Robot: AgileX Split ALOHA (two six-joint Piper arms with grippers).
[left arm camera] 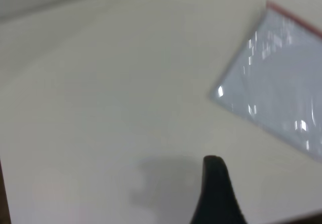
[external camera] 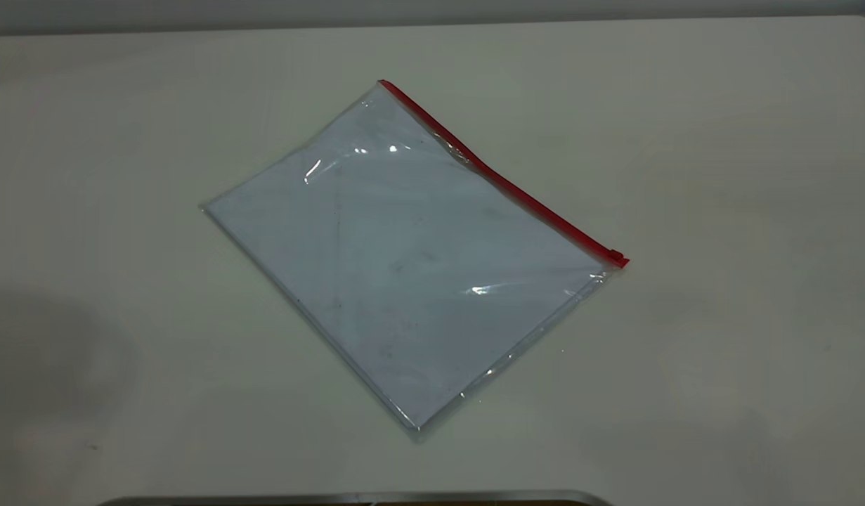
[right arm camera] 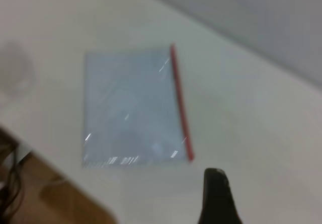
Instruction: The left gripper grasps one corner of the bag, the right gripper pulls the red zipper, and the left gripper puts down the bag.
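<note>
Clear bag (external camera: 404, 260) lies flat; both pincers hover apart.

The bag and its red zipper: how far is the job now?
Nothing looks done yet. The bag lies flat on the table, untouched, with the red zipper along one edge. Neither hand holds anything. Grasping the corner, pulling the zipper and putting the bag down all remain.

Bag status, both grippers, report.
Bag flat on table, untouched. Red zipper unobstructed. Left gripper and right gripper short of it.
</note>
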